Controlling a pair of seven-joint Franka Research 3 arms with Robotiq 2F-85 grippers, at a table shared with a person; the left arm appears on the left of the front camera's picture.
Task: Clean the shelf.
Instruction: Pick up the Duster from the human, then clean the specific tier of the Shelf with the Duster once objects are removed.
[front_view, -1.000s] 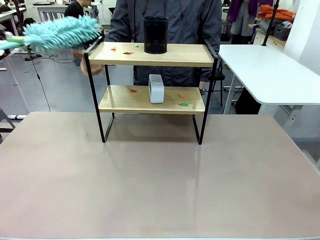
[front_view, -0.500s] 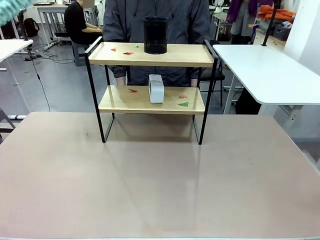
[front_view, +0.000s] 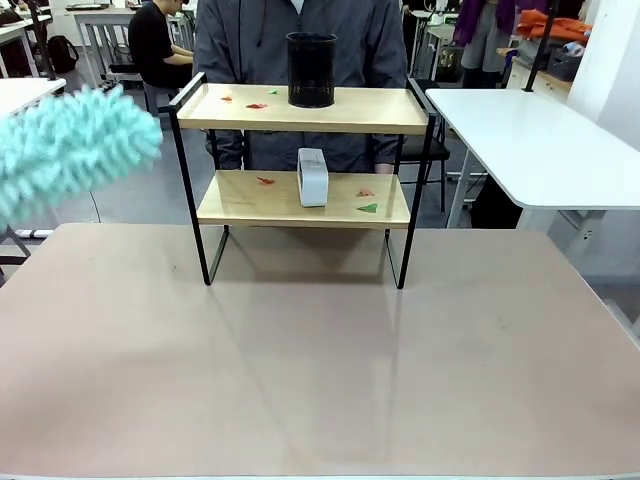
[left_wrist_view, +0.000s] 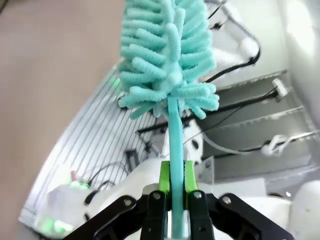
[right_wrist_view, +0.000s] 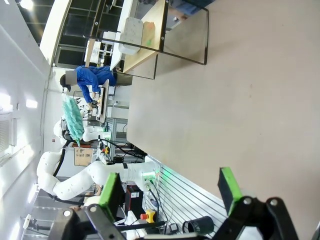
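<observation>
The shelf (front_view: 305, 110) stands at the far middle of the brown table, two wooden boards in a black frame. Red and green paper scraps (front_view: 257, 105) lie on both boards. A black mesh cup (front_view: 311, 70) sits on the top board and a white box (front_view: 312, 177) on the lower one. My left gripper (left_wrist_view: 176, 186) is shut on the thin handle of a fluffy teal duster (left_wrist_view: 167, 55). The duster head (front_view: 70, 150) hangs at the left, apart from the shelf. My right gripper (right_wrist_view: 169, 189) is open and holds nothing above the table; the shelf (right_wrist_view: 150, 37) lies far ahead of it.
A person in a grey jacket (front_view: 290, 40) stands right behind the shelf. A white table (front_view: 540, 140) sits at the right rear. The brown table (front_view: 320, 370) is bare in front of the shelf. The left arm holding the duster (right_wrist_view: 74, 120) shows far off in the right wrist view.
The duster swung from beside the shelf's top left corner up out of the picture, then came back in lower at the left and nearer the camera. The person's hand left the shelf's left side.
</observation>
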